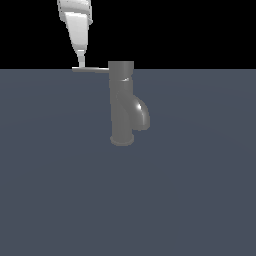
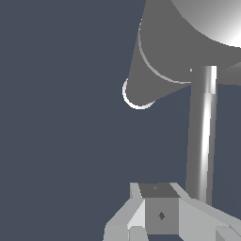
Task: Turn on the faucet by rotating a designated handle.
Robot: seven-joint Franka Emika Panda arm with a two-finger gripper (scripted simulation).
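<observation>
white gripper [image 1: 80,64] pointing down, slightly tilted, fingertips close together

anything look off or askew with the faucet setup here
Nothing stands out. The faucet stands upright on the floor, its handle sticks out level toward the exterior view's left, and the gripper sits at the handle's outer end. No damage or spill shows.
</observation>
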